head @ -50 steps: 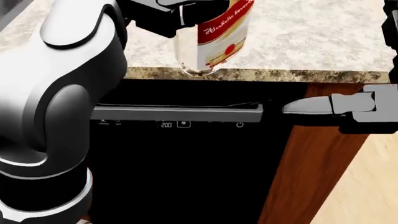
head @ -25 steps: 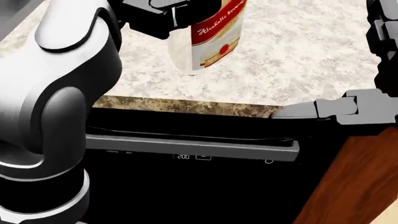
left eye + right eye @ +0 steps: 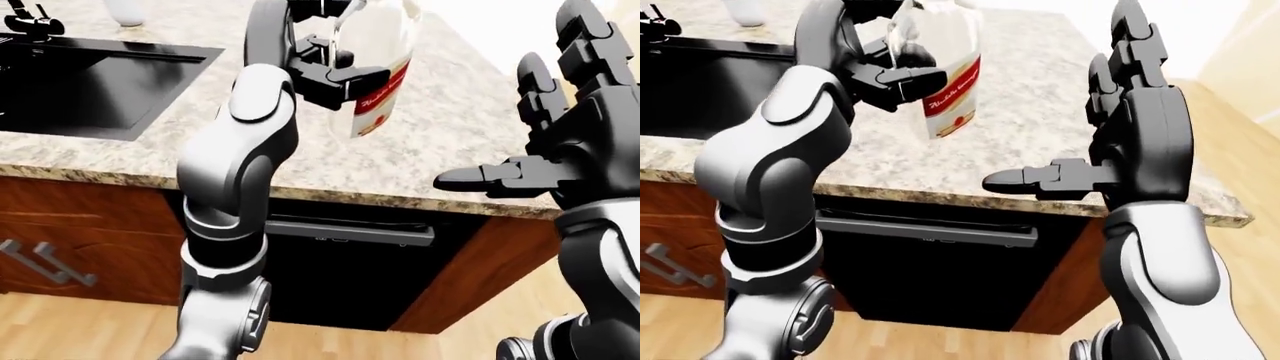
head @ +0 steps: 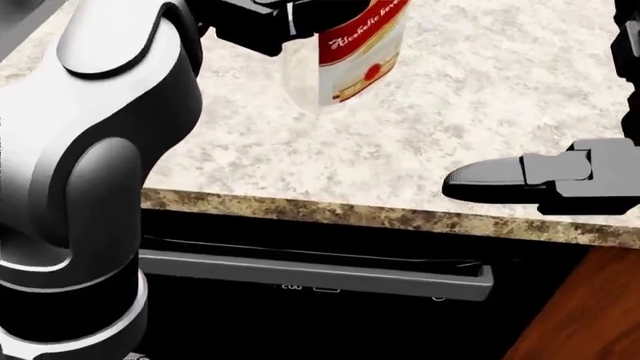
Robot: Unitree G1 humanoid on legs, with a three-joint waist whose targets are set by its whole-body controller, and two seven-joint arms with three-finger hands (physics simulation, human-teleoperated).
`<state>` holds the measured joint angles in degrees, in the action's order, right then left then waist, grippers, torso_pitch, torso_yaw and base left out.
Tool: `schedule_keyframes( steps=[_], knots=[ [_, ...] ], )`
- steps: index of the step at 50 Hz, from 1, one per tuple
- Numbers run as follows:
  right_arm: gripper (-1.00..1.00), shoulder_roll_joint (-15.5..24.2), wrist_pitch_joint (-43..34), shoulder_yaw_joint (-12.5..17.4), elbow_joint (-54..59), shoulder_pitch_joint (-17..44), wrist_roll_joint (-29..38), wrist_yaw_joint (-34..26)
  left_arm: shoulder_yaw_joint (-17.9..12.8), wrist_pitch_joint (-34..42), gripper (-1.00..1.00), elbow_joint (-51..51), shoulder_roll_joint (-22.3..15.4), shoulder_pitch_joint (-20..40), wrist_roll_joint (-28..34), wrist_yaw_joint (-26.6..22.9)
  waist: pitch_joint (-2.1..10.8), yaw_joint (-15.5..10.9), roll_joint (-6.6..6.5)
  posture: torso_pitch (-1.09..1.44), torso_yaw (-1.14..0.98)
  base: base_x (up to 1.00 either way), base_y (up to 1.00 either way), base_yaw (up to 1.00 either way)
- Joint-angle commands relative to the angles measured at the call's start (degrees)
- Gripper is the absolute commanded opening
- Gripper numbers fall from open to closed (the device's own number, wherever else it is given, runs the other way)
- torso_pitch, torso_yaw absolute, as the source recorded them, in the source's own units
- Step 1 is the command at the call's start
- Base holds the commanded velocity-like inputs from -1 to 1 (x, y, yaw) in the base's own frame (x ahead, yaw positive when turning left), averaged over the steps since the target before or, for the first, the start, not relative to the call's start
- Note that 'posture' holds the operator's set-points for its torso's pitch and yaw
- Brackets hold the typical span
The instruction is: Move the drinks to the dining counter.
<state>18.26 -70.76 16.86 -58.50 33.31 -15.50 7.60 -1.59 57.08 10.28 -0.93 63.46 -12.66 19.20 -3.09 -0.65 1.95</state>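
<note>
My left hand is shut on a clear bottle with a red and cream label. It holds the bottle tilted above the speckled granite counter. The bottle also shows at the top of the head view and in the right-eye view. My right hand is open and empty, fingers spread upward and thumb pointing left, over the counter's near edge to the right of the bottle. The bottle's top is cut off by the views' upper edge.
A black sink with a dark tap is set in the counter at the left. A white cup stands beyond it. A black dishwasher sits under the counter between wooden cabinets. Light wood floor lies below.
The head view has shifted: the counter edge and dishwasher sit lower in the picture and more counter shows. The bottle stays in my left hand; my right hand stays open.
</note>
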Motion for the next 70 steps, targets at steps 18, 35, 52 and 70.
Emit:
schedule_keyframes(
  steps=[18, 35, 52, 70],
  knots=[
    [1.00, 0.1, 2.0, 0.8, -1.0, 0.7, 1.0, -0.4, 0.0, -2.5, -1.00, 1.8, 0.0, 2.0, -0.2, -0.3, 0.29, -0.4, 2.19, 0.00, 0.00, 0.24, 0.00, 0.00],
    [1.00, 0.0, 1.4, 1.2, -0.9, 0.9, 0.5, -0.2, 0.1, -2.5, -1.00, 2.0, 0.0, 1.8, -0.4, -0.2, 2.42, 0.0, -0.25, 0.00, 0.00, 0.01, 0.00, 0.00],
    [1.00, 0.0, 2.9, 1.9, -0.7, 0.3, -0.1, 0.4, 0.7, -4.2, -1.00, 0.4, 0.4, 1.1, 0.8, -1.1, 1.36, 0.1, 0.27, 0.00, 0.00, 0.02, 0.00, 0.00],
    [1.00, 0.4, 3.9, 1.6, -0.6, -0.5, -1.2, 1.3, 0.3, -14.3, -1.00, -11.2, 0.3, -0.3, 3.6, -5.2, 1.41, 0.1, 0.62, 0.00, 0.00, 0.00, 0.00, 0.00]
  ],
)
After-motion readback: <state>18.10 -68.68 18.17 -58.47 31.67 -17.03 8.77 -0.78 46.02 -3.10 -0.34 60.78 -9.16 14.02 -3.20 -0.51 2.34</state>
